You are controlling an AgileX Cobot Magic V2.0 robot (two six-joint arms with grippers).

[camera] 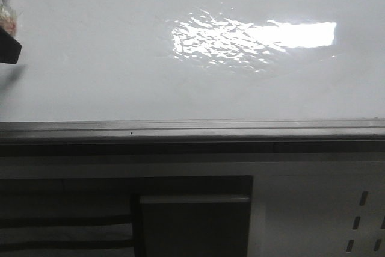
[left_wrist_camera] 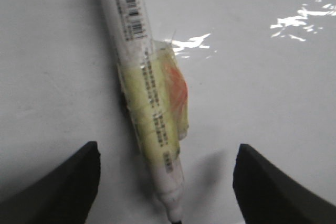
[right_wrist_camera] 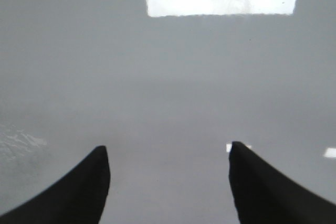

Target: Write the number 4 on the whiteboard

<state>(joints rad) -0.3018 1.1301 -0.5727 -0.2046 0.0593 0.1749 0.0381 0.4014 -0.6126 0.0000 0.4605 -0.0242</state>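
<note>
1. Front view: the whiteboard (camera: 120, 58) fills the upper half of the frame, glossy white, with a rippled patch of glare right of centre. Its grey frame edge (camera: 192, 129) runs across the picture below it.
2. Front view: no stroke of the number 4 can be made out on the visible board surface.
3. Front view: at the far left edge a dark part of the left arm (camera: 8, 45) juts into view over the board, casting a faint shadow just below it.
4. Front view: below the frame edge lies a white panel (camera: 313, 209) with slots at its right, and a dark recess holding a grey block (camera: 194, 224).
5. Left wrist view: the left gripper (left_wrist_camera: 167, 182) has its two dark fingers (left_wrist_camera: 63, 187) spread wide apart, gripping nothing.
6. Left wrist view: a white marker (left_wrist_camera: 147, 93) lies between the fingers, clear of both. Its barrel carries a barcode label and a wrap of yellowish tape with an orange patch; its dark tip points toward the gripper.
7. Left wrist view: the marker rests against the white board surface (left_wrist_camera: 262, 103), with a shadow along one side.
8. Right wrist view: the right gripper (right_wrist_camera: 168, 182) is likewise spread wide and empty, over a plain grey-white surface (right_wrist_camera: 168, 87) bearing a bright rectangular reflection.
</note>
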